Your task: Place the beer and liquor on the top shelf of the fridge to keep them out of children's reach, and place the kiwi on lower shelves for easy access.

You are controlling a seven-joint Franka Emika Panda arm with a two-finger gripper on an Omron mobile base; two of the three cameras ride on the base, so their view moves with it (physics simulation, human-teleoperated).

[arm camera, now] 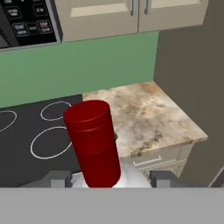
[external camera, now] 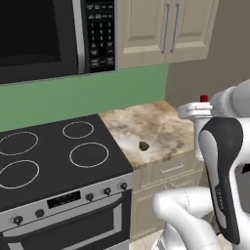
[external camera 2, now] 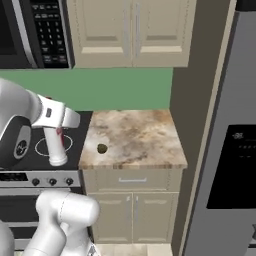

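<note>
The pale whitish-clear liquor bottle with a narrow neck and red cap (arm camera: pixel 92 142) stands upright in the clenched claw (arm camera: pixel 107 178), whose two dark finger tips flank its shoulder at the bottom of the hand view, the red cap rising toward twelve o'clock. In the right base view the same bottle (external camera 2: pixel 56 145) hangs below the white hand, held clear in front of the counter; in the left base view its red cap (external camera: pixel 204 98) peeks out beside the arm at about three o'clock. No label or writing can be read on the bottle, and whether it holds liquid cannot be told. The small olive-brown oval kiwi (external camera: pixel 144 146) lies alone on the mottled beige stone surface (external camera: pixel 161 124), near its front edge; in the right base view the kiwi (external camera 2: pixel 102 148) sits toward the surface's left side, at about nine o'clock from its centre, well apart from the bottle. The black microwave control panel (external camera: pixel 100 34) at about eleven o'clock carries rows of small white characters, some of them legible. The tall grey metal-look fridge (external camera 2: pixel 235 165) stands at three o'clock in the right base view, its door shut, its black display panel (external camera 2: pixel 235 167) showing faint marks that are illegible. Beige cabinets (external camera 2: pixel 132 32) hang closed above the surface.
</note>
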